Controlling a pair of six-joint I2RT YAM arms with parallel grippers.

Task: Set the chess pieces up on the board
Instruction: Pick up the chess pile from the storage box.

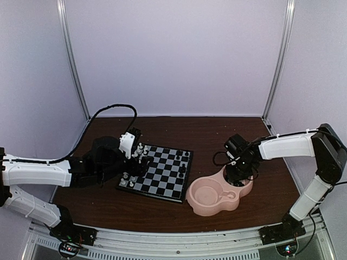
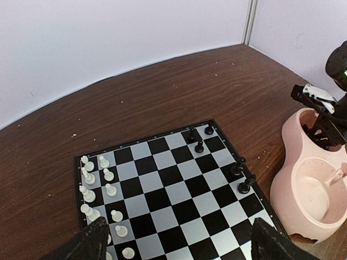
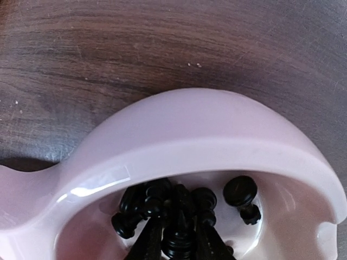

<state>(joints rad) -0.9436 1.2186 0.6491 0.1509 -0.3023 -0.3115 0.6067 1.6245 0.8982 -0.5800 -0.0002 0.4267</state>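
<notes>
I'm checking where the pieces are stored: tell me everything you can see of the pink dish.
The pink dish is glossy, plastic-looking, pale pink, two bowls joined in one thick-rimmed body. It sits on the brown table, just right of the board. Its far bowl holds black chess pieces, with the right gripper down among them.

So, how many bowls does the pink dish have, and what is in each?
2. The larger bowl, nearer the arms' bases, looks empty. The smaller one to its right holds black chess pieces, with the right gripper among them; some pieces may be hidden.
</notes>
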